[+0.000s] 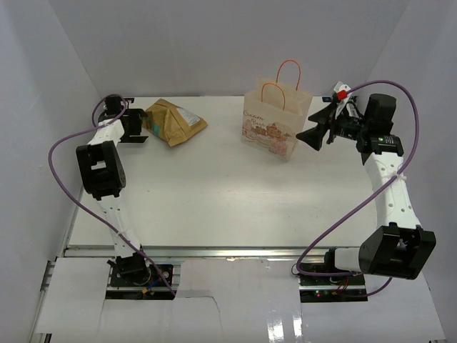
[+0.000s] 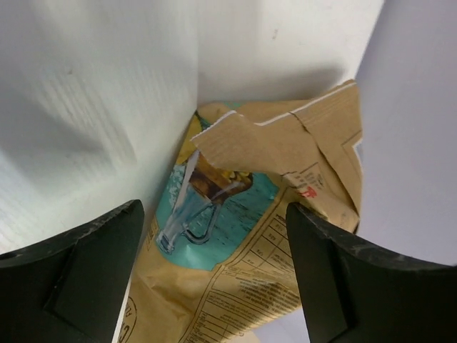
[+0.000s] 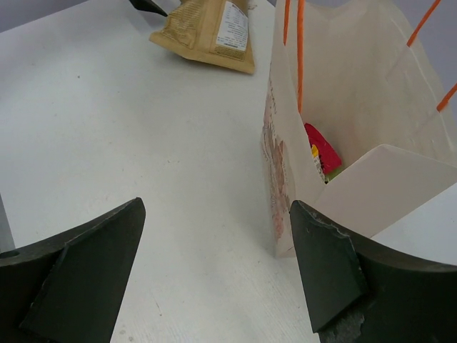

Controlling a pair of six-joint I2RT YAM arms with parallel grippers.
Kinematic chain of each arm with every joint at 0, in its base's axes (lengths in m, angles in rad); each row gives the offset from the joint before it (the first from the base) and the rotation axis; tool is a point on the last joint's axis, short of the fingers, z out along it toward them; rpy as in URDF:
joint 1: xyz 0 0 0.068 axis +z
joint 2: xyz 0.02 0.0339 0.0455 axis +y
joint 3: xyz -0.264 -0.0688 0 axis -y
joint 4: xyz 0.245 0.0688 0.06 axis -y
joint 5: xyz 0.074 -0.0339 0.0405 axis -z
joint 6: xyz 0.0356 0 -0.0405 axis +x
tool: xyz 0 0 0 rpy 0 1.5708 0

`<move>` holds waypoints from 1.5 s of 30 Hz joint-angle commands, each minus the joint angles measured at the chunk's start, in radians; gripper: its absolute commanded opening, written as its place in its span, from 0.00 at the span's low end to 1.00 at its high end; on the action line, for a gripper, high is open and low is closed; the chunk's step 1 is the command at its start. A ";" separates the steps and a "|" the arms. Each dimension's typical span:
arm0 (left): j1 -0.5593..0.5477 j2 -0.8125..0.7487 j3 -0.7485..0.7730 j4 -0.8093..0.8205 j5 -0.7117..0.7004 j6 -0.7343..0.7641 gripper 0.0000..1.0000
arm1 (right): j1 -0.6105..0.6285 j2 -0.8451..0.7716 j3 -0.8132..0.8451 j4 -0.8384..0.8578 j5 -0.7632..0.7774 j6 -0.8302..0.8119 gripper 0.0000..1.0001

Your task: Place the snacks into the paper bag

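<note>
Big tan-gold snack bag (image 1: 173, 123) lies on its side near the far left corner of the table (image 1: 214, 200), not yet bagged. Left gripper (image 1: 141, 126) sits just beside its left end, jaws spread wide and holding nothing. In the left wrist view the crinkled bag fills the gap ahead of the fingers, with a folded top flap (image 2: 257, 143) nearest the far side and the white table top on the left and the grey wall on the right. Paper bag (image 1: 275, 121) stands upright near the far edge, right of centre, orange handles (image 1: 289, 71) up. Right gripper (image 1: 313, 128) is just beside its right side, also wide open and empty. The right wrist view looks into the mouth: a red-pink packet (image 3: 323, 151) with slivers of yellow and green under it, so the small snacks look to be in and the big bag is probably what remains. Risks: the jaws may catch only the loose flap or a crinkle, and the bag could slip or swing in transit. The wall leaves little room for the outer finger. The big bag may foul the mouth or snag a handle. The paper bag looks light, so a nudge from either arm could tip it.
</note>
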 commanded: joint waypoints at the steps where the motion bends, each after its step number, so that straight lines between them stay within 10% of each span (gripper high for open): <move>1: 0.021 -0.098 -0.041 0.167 0.051 0.017 0.91 | -0.004 -0.037 -0.015 -0.032 -0.031 -0.041 0.88; 9: 0.031 -0.247 -0.299 0.538 0.094 -0.028 0.89 | -0.004 -0.038 -0.026 -0.035 -0.032 -0.044 0.88; 31: 0.031 0.150 0.261 -0.087 0.050 -0.071 0.83 | -0.004 -0.043 0.025 -0.037 -0.019 -0.015 0.88; 35: 0.033 0.173 0.277 -0.098 0.082 -0.062 0.45 | -0.004 -0.046 0.030 -0.040 -0.020 -0.010 0.88; 45: 0.038 0.058 0.180 0.364 0.309 0.190 0.03 | -0.002 -0.060 0.075 -0.136 -0.144 -0.190 0.88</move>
